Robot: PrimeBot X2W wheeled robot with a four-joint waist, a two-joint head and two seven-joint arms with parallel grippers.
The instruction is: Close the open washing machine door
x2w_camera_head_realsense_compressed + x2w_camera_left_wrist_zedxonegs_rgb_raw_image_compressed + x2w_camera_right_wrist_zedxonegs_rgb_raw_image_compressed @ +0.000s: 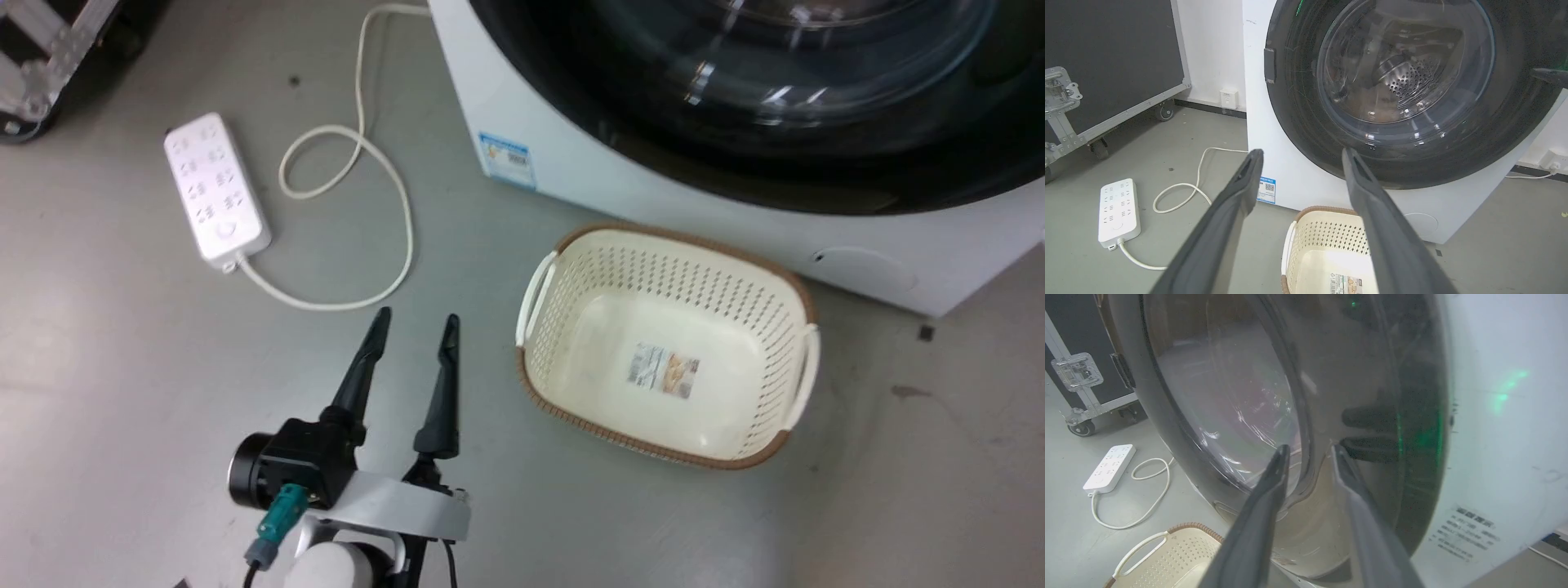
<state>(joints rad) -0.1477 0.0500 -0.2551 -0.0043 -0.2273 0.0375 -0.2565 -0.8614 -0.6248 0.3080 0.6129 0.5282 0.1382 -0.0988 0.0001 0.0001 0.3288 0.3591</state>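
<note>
Both claws stood open and empty, the right claw [1309,449] with tips close against the washing machine door [1220,400] straight ahead, which looked nearly flat to the white machine [1306,183], the left claw [416,318] well back and below it.

You're in a workshop-like test room: a washing machine [1254,122] on bare grey floor [122,367], a wheeled flight case [1114,53], a loose power strip [1118,212].

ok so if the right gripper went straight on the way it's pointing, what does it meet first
Most likely the washing machine door. The right gripper points at the rim of its glass window, and nothing lies between them. The door looks very close, but the exact depth is unclear.
</note>
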